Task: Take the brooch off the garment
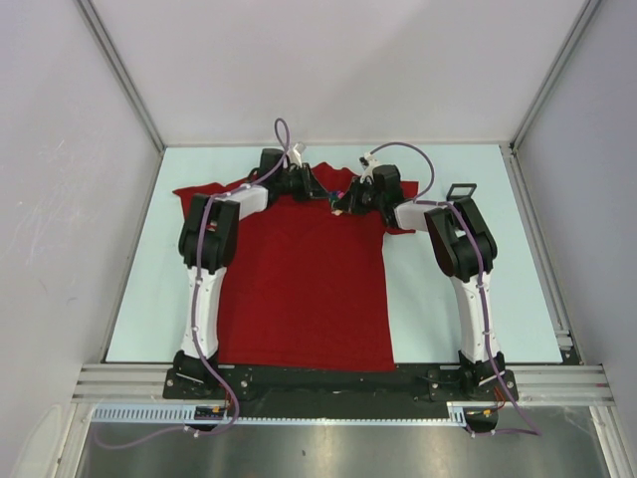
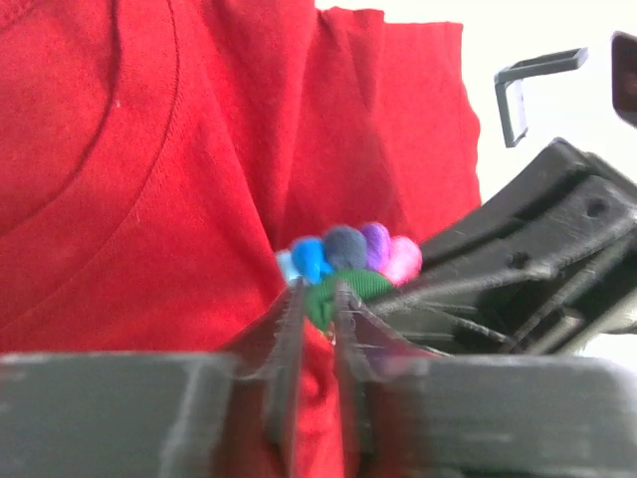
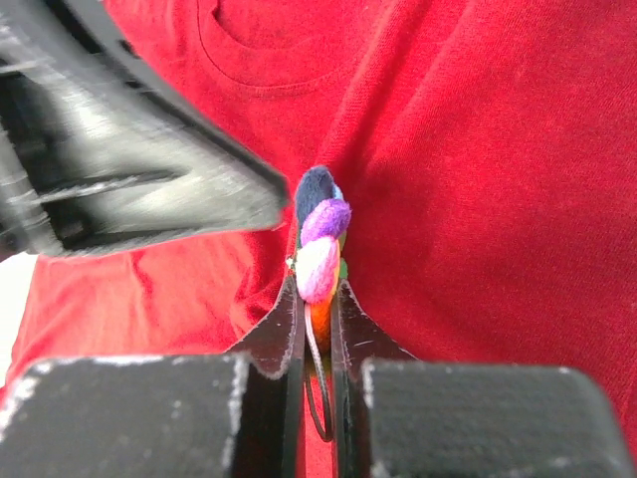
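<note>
At the near edge of the table (image 1: 448, 299) the two arm bases stand side by side, and the hem of the shirt (image 1: 299, 289) lies between them, almost at that edge. The dark-red shirt is spread flat up the table, neck toward the far edge, with a sleeve spreading out to either side under the arms' far ends. The left arm (image 1: 204, 269) and right arm (image 1: 468, 269) both reach over it and meet near the collar, closer to the far edge than to the near one. There the right gripper (image 3: 318, 299) has its jaws closed to a narrow slit on the brooch (image 3: 320, 239). An orange bead and a thin wire loop sit between the fingers, while pink, purple and dark blue beads stand up above the tips against a raised ridge of cloth. The left gripper (image 2: 317, 309) comes in from the other side, its tips just beside the brooch. Its jaws are nearly together, with red cloth and a green edge of the brooch showing in the slit. That view is blurred at the tips, so I cannot tell whether they pinch the cloth or only stand against it. The round neckline curves just beyond the grippers. Further right, on bare table near the right arm's elbow and clear of the shirt, lies a small black bracket (image 1: 461, 191).
</note>
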Tool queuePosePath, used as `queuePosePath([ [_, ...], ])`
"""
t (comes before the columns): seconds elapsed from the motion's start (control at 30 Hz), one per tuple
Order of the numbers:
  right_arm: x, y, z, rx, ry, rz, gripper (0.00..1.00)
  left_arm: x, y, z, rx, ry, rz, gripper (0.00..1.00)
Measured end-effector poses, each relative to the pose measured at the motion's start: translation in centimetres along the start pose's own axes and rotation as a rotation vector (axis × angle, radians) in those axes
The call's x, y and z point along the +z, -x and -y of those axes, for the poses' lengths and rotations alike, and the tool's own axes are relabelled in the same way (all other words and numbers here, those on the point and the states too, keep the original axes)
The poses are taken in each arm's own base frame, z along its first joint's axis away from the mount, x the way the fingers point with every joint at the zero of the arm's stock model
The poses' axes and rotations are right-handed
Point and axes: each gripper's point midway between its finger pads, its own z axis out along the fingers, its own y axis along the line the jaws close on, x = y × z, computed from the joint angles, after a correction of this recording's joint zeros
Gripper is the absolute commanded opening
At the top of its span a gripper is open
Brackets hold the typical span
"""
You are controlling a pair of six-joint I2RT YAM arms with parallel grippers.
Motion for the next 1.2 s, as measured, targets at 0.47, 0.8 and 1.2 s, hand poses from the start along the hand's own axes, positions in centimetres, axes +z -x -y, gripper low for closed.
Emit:
queuePosePath([
  [0.47,-0.3,1.1,-0.8,0.03,0.078,0.022,0.0,-2.4,-1.8,1.4,0.194,0.08,-0.103,0.46],
  [0.8,-0.5,1.5,-1.5,0.035,0.126,0.03,0.0,-1.7,-2.5,1.3,0.221,0.083,-0.151,0.36],
  [1.2,-0.6,1.5,-1.3,0.036,0.128,0.03,0.0,-1.6,-2.6,0.5,0.145,0.025,-0.171,0.4],
])
